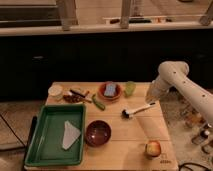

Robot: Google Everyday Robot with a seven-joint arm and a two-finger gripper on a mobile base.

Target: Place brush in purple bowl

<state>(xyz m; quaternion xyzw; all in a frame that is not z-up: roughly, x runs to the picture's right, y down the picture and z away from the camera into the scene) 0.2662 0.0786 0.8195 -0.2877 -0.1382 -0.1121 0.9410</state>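
The brush (138,110) lies on the wooden table (125,145), white handle pointing right and up, dark bristle head at its left end. The purple bowl (97,133) sits left of and in front of it, empty, next to the green tray. My gripper (151,100) is at the end of the white arm, well above the table near the right end of the brush handle, at the table's right edge.
A green tray (45,142) with a white cloth (70,135) fills the front left. An orange bowl holding a blue sponge (110,90), a green cup (130,88), a white cup (55,91), dark utensils (77,95) and a green vegetable (98,103) line the back. An apple (153,148) sits front right.
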